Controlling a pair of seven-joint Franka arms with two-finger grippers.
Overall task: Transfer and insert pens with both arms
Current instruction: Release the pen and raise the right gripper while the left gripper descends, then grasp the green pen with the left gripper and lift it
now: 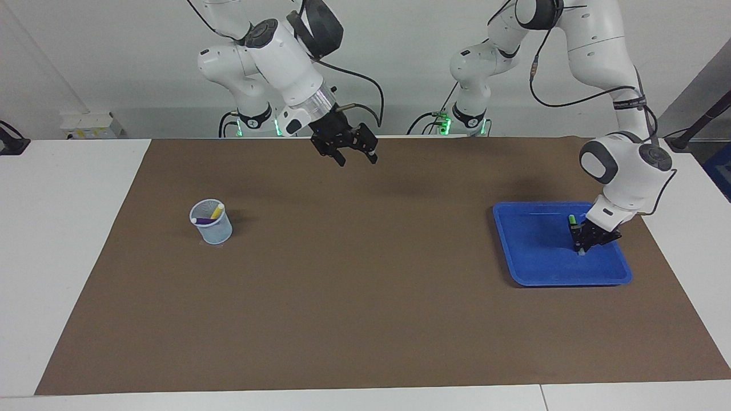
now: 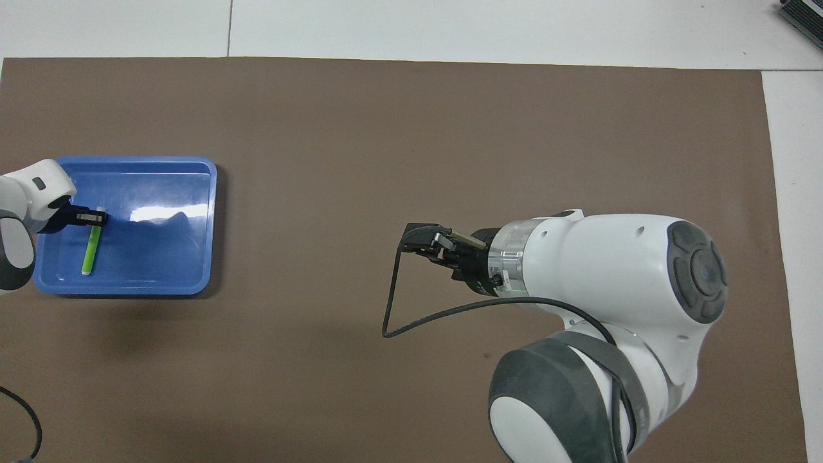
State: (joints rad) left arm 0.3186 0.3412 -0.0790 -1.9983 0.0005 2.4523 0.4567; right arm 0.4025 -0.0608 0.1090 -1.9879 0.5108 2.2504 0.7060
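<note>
Overhead view: left gripper, frame's left edge, clamps green pen; right gripper apart; cup hidden overhead.

Two white Franka arms, grey joint caps.
Left arm and right arm: glossy white shells, silver wrist rings, black cables looping alongside, black grippers, green lights at both bases.

Pen in tray
</note>
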